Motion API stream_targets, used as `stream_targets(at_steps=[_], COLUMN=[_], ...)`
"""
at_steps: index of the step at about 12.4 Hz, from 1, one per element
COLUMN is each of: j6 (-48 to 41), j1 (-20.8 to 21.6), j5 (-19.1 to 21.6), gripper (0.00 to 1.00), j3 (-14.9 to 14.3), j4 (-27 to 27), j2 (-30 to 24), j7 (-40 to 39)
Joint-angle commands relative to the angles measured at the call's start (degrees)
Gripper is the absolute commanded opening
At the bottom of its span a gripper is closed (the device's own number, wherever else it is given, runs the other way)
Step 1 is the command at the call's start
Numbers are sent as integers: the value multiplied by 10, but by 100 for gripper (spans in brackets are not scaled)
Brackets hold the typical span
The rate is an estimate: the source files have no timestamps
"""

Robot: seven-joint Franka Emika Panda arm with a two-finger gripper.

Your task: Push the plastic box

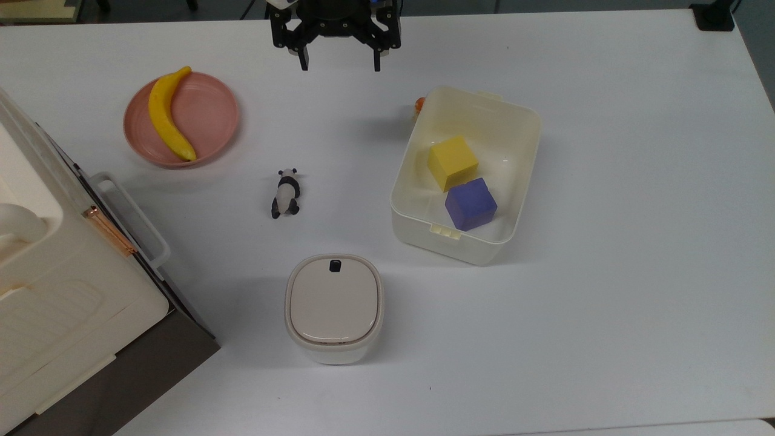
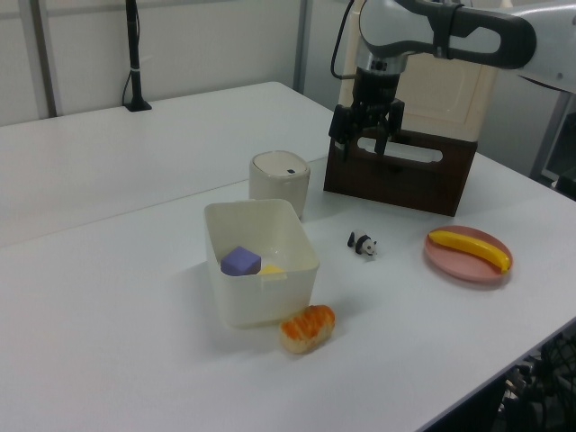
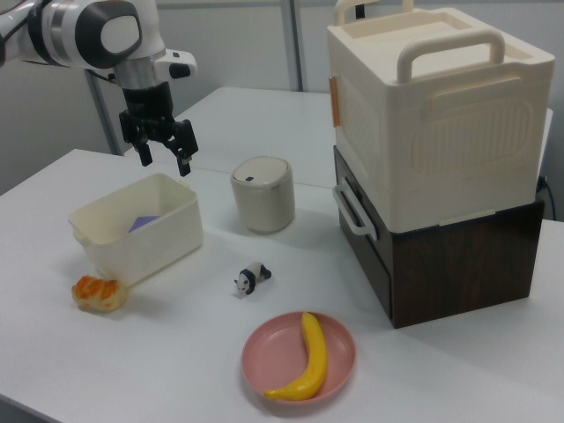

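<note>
While cut off at the top view's edge, end effector (image 1: 339,63) wide open, empty, above table.

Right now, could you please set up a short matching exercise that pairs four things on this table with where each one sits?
Things:
1. banana
2. purple cube
3. panda figure
4. gripper

Places:
A. inside the plastic box
B. above the table, fingers open
C. on the pink plate
D. lying on the bare table

Pairs: 1-C, 2-A, 3-D, 4-B
</note>
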Motion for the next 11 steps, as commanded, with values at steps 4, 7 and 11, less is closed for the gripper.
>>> stream_targets(at_steps=[4, 7, 11], j6=[-13, -27, -46], j1=[2, 2, 3], j5=[-13, -21, -31], gripper=[100, 100, 100], j3=[6, 6, 4], j4=[-10, -16, -28], j2=[-12, -12, -8], j7=[2, -80, -261])
